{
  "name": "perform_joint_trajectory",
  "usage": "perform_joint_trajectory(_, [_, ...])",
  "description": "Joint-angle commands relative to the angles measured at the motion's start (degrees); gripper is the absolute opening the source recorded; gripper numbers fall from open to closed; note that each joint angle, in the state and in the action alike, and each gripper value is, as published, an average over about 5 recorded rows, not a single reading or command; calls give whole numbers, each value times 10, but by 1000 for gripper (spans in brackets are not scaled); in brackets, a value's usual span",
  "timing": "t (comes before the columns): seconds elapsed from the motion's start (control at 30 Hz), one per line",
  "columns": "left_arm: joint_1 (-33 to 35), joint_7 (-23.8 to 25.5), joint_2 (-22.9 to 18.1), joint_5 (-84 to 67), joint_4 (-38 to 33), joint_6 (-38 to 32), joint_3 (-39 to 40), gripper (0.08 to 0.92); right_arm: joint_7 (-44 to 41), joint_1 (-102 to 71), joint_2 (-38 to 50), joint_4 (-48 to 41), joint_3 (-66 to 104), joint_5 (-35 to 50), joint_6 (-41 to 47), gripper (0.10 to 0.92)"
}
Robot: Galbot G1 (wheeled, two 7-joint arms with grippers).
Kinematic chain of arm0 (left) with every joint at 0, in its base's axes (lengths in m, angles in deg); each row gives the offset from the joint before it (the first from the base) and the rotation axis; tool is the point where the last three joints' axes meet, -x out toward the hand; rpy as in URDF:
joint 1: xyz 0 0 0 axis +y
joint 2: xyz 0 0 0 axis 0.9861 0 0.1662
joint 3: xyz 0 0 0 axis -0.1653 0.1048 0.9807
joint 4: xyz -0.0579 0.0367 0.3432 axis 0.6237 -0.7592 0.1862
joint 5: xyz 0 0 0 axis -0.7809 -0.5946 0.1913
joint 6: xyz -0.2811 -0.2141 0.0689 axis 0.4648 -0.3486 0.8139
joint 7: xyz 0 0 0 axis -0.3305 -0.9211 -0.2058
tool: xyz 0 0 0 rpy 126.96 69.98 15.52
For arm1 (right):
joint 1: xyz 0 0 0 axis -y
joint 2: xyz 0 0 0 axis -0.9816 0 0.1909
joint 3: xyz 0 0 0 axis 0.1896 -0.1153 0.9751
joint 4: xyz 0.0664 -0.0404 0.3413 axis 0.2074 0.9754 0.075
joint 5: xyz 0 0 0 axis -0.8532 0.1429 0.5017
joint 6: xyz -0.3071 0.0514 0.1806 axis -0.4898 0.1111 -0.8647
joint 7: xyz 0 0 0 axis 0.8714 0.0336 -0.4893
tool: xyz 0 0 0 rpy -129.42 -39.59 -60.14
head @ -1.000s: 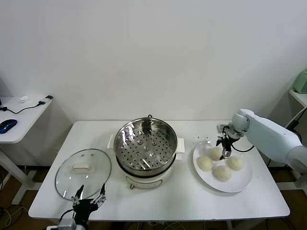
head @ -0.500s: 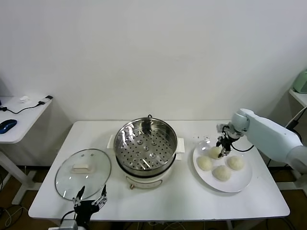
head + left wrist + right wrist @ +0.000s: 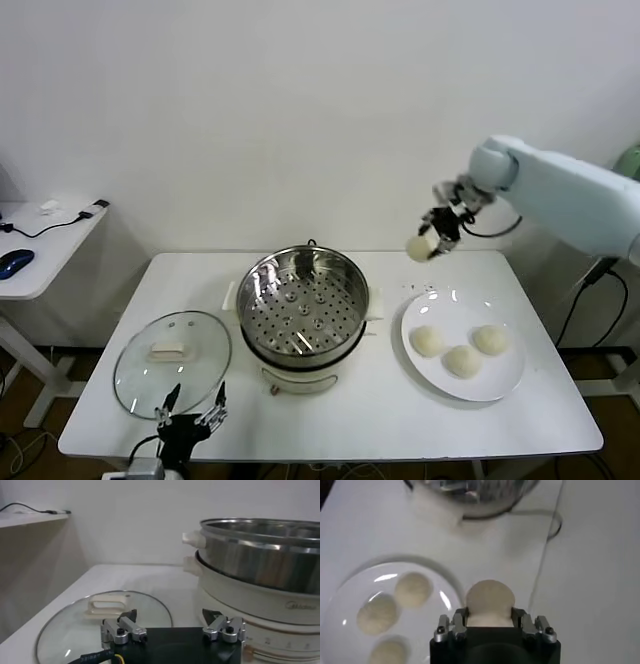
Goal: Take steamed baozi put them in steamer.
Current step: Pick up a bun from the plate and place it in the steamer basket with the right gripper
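My right gripper [image 3: 433, 240] is shut on one cream-white baozi [image 3: 419, 248], held in the air above the table between the steamer [image 3: 303, 300] and the white plate [image 3: 500, 386]. The right wrist view shows this baozi [image 3: 489, 601] pinched between the fingers of the right gripper [image 3: 489, 618]. Three more baozi [image 3: 427, 340] [image 3: 462, 360] [image 3: 490, 339] lie on the plate. The steel steamer stands empty, its perforated tray showing. My left gripper [image 3: 188, 423] hangs open at the table's front left edge, near the lid.
A round glass lid [image 3: 172, 362] with a white handle lies flat left of the steamer, right before the left gripper [image 3: 172, 622]. A side table with a blue mouse [image 3: 15, 262] stands at the far left. A dark cable [image 3: 555, 525] runs behind the steamer.
The right gripper shut on the plate's rear baozi, then lifted it up and to the left, toward the steamer. Three baozi stay on the plate. The left arm barely moved.
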Motion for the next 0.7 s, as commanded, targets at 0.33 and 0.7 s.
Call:
perform_joint_trajectory(0.33, [10,0,7,12,-15,-2,14,823,-1,-22,-228,-67,-17,-176,-322,585])
perform_joint_trajectory(0.7, [16,-1,8,20,-17,-7,20,823,43,-150,-265,-172,40,-314,-355,585])
